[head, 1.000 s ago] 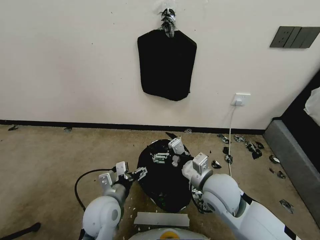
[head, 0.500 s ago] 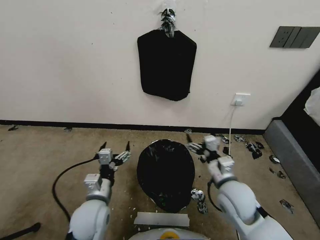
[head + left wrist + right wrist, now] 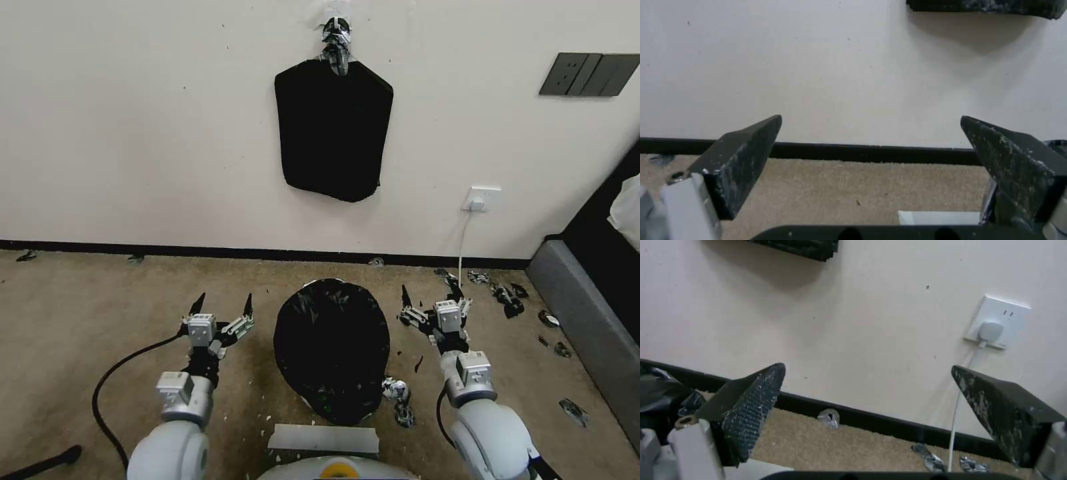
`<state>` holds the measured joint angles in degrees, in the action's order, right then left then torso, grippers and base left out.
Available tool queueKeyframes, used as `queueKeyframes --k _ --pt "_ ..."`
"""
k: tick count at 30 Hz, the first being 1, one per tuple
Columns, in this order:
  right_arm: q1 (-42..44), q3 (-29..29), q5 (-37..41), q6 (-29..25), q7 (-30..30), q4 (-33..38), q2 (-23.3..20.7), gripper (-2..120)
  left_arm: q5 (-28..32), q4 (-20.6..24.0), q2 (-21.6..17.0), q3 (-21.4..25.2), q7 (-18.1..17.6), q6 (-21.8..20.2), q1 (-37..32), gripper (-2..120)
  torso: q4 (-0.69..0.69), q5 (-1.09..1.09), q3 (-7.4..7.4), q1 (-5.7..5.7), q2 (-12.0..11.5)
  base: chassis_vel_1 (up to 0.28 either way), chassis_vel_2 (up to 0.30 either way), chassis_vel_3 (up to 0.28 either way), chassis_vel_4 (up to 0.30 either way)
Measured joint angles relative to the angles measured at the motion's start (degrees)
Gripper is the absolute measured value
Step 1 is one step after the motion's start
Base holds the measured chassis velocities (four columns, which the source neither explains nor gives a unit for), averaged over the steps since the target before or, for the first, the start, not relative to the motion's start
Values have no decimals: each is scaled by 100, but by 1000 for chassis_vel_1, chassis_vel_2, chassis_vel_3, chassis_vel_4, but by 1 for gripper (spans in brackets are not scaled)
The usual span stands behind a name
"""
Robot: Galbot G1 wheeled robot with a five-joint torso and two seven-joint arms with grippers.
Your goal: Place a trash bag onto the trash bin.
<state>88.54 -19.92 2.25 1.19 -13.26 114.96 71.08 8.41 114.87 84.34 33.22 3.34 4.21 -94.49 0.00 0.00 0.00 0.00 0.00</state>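
On beige carpet (image 3: 80,320) by a cream wall (image 3: 133,120), the trash bag (image 3: 331,347) covers the trash bin (image 3: 308,403). Left gripper (image 3: 222,308) at nine o'clock and right gripper (image 3: 430,299) at three o'clock flank it, fingers spread, empty. Black scraps (image 3: 503,297) litter two o'clock.

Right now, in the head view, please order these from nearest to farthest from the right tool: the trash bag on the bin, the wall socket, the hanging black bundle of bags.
From the right tool, open beside the bin:
1. trash bag, just to its left, covering the bin.
2. wall socket, on the wall beyond it, slightly right.
3. black bundle of bags, high on the wall, to the left.
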Motion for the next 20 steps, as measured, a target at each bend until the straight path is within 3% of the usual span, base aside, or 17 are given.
queueKeyframes --k 20 --pt "-26 24 21 19 9 16 -10 100 22 14 1 -2 -14 -31 6 100 0 0 0 0 0 0 0 0 0"
